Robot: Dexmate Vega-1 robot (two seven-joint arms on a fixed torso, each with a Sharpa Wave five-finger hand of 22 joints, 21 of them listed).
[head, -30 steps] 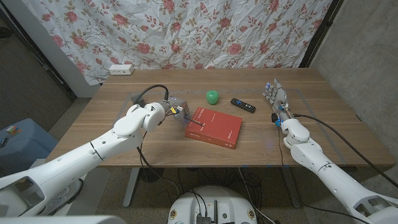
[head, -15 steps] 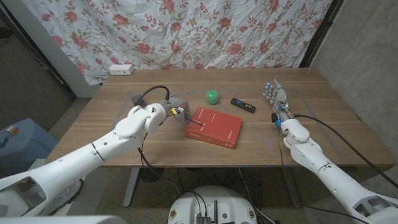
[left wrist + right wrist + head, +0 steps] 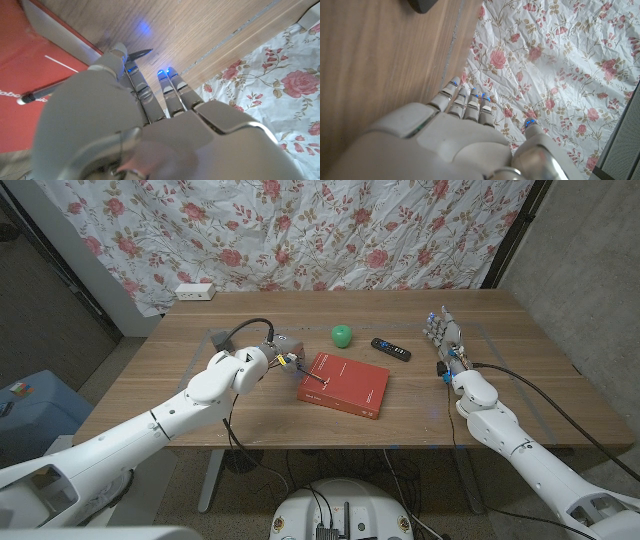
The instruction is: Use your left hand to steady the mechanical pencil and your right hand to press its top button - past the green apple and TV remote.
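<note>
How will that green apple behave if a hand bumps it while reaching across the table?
The green apple looks round and smooth, so it would likely roll rather than slide. It sits on bare table, with the red book and the remote close by. It is probably rigid, so a light knock shouldn't dent it.

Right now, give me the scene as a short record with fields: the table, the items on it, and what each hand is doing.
surface: wooden table
book: red book, flat, mid-table
pencil: mechanical pencil lying on the red book near its left edge
apple: green apple, behind the book
remote: TV remote, right of the apple
left hand: left hand at the book's left edge, by the pencil; grip cannot be told
right hand: right hand open, apart from everything, right of the remote
</note>
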